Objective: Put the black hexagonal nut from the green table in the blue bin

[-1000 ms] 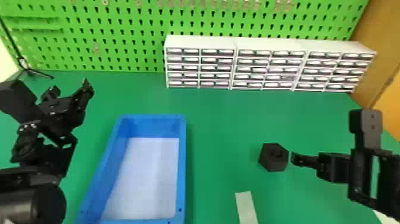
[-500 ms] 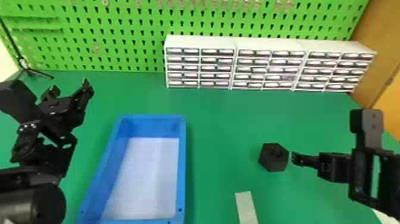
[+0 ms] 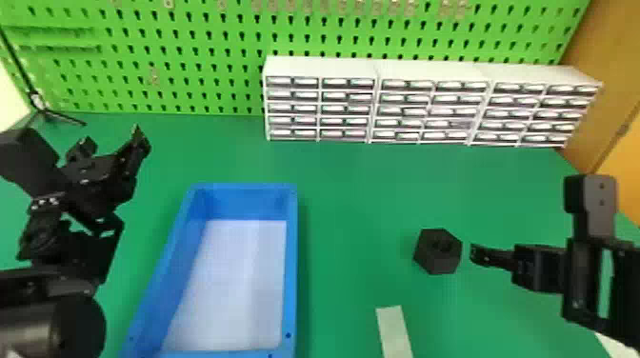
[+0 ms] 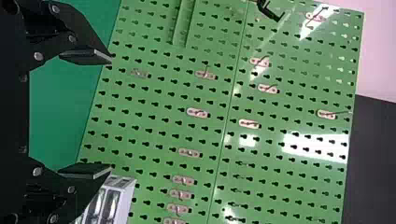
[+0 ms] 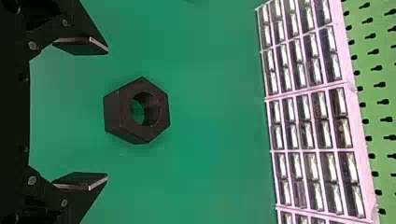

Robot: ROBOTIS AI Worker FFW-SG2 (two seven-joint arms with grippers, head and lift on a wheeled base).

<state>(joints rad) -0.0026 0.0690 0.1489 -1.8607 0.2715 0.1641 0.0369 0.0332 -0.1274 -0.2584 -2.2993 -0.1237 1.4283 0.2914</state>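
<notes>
The black hexagonal nut lies flat on the green table, to the right of the blue bin. Just right of the nut in the head view is my right gripper. In the right wrist view my right gripper stands open, its fingers wide apart, with the nut a little beyond the fingertips and level with the gap. My left gripper is parked left of the bin; in the left wrist view the left gripper is open with nothing between its fingers.
White drawer cabinets line the back of the table before a green pegboard. A pale strip lies near the front, between bin and nut. A small black stand is at the back left.
</notes>
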